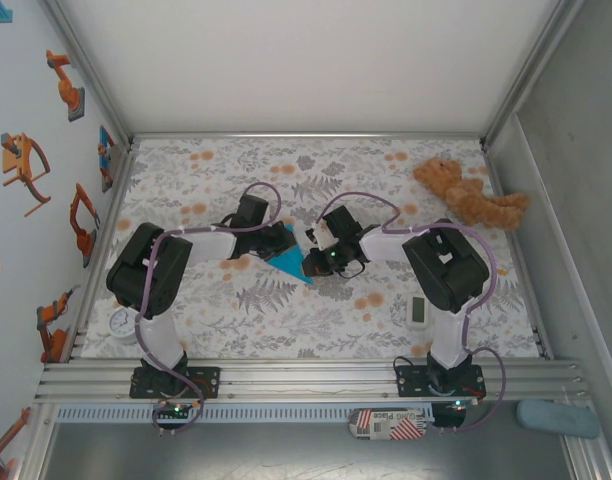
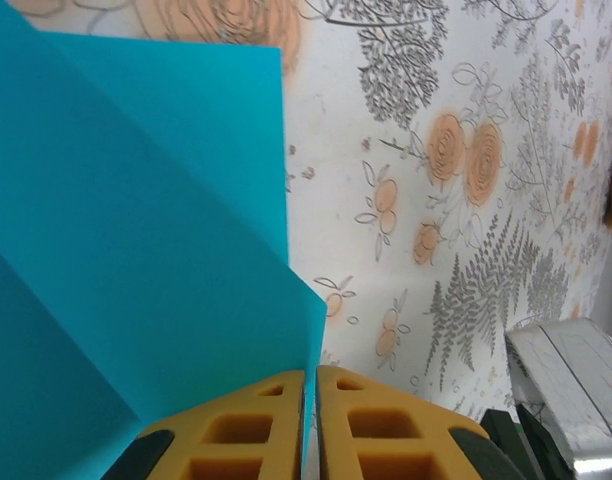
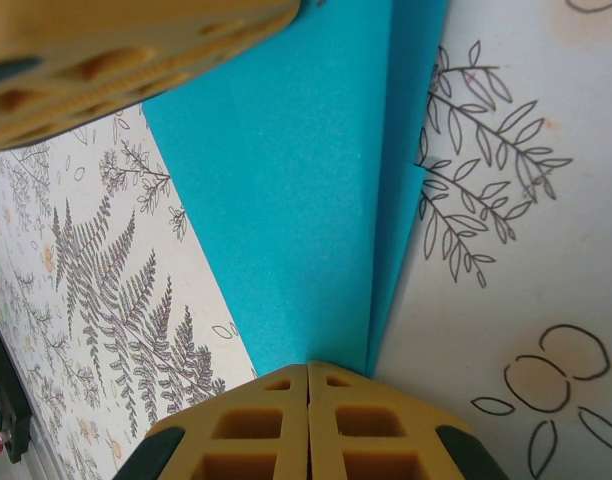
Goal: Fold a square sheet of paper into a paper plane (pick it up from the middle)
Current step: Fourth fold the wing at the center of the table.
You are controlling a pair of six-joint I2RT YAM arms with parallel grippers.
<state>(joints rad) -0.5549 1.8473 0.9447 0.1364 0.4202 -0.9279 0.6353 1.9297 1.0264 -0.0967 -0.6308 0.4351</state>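
The square sheet of paper is bright cyan and folded along creases into a pointed shape, held just over the floral tabletop between both arms. My left gripper pinches its upper left side. In the left wrist view the yellow fingers are shut with a cyan edge standing between them. My right gripper is at the paper's lower right point. In the right wrist view that gripper is shut at the narrow end of the folded paper, beside a raised flap.
A brown teddy bear lies at the back right. A small white timer sits near the right arm's base. A round white dial rests at the front left. Walls enclose the table on three sides.
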